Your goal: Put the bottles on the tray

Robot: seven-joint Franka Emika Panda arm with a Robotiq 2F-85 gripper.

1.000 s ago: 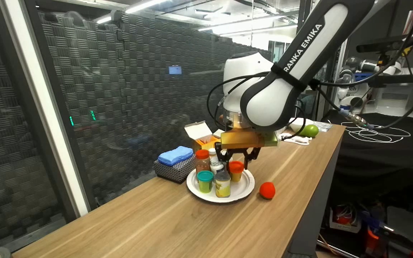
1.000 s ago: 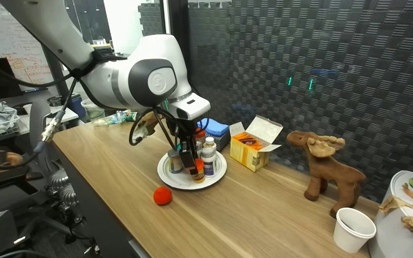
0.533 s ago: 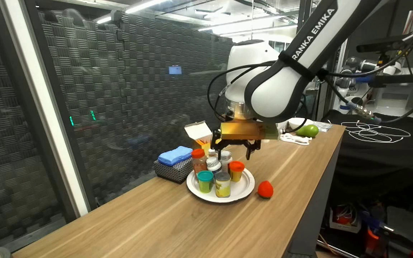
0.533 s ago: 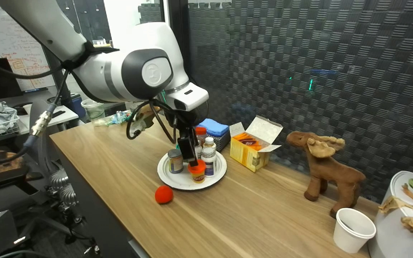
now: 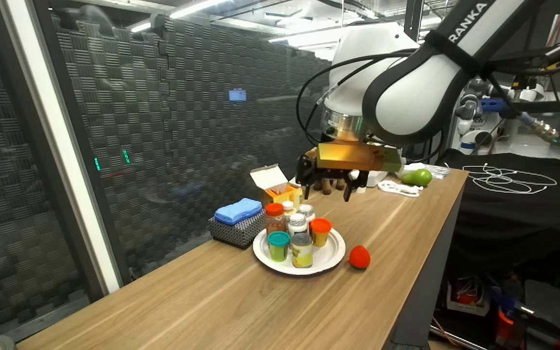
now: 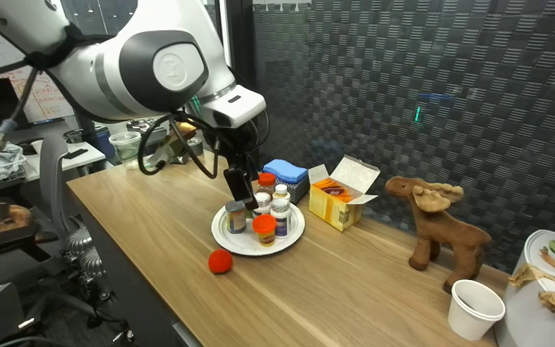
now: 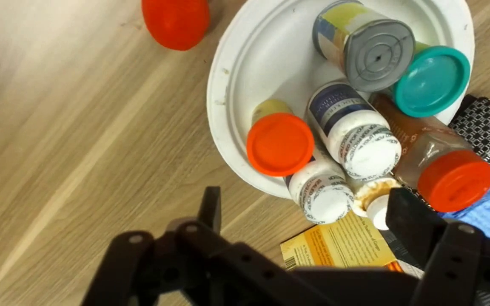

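- Hanging spread above the counter (image 5: 202, 301) in an exterior view, the jaws show their gap; the bottles (image 5: 298, 224) stand on the tray (image 5: 327, 256), the teal-capped jar (image 5: 278, 248) in plain sight.
- In an exterior view, a brown toy moose (image 6: 451, 231) shows nearly whole; that jar is almost hidden, the jaws' gap unclear.
- Wrist view: a red object (image 7: 177, 21) cut off above, a small white-capped bottle (image 7: 378, 212) mostly hidden.
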